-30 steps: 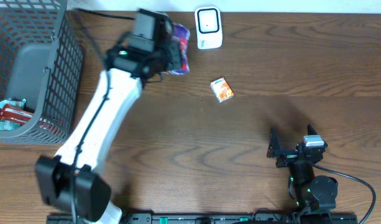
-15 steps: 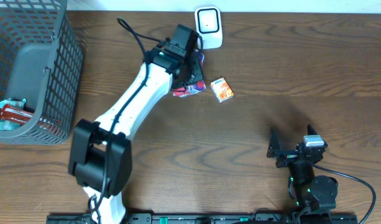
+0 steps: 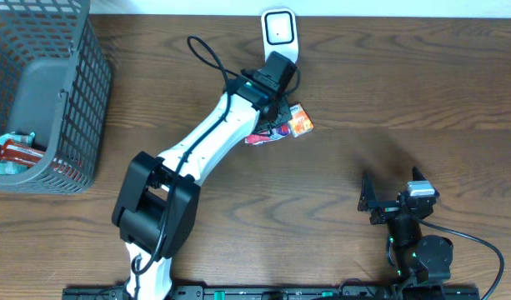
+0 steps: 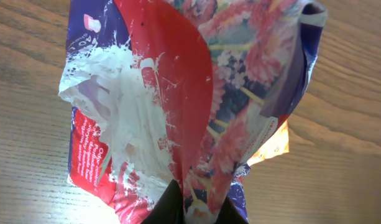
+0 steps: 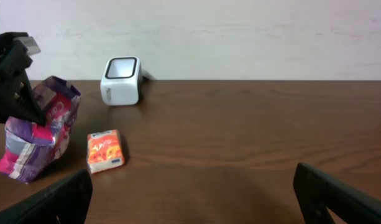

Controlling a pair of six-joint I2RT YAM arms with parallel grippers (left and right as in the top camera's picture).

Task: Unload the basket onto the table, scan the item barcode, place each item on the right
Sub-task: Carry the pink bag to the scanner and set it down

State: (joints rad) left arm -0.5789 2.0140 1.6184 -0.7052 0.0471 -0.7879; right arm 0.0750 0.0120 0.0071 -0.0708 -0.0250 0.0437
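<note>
- Dark wood-grain table with a pale wall behind it; 1 white box-shaped barcode scanner stands at the far edge, window facing out over the table.
- Left pincer is pressed together, pinching a crinkly purple-and-red foil snack bag by 1 crumpled edge.
- The bag hangs from the tips, low and just in front of the scanner; can't tell if its bottom touches the table.
- My read: the edge grip leaves the printed faces free to show to the scanner. No barcode is visible in any view, so the bag may need turning.
- Small orange carton lies flat just right of the bag; contact unclear.
- Right pincer is spread wide and holds nothing, parked at the near edge well apart from the bag, likely to stay clear.
- Grey mesh basket at the left holds more packets.
</note>
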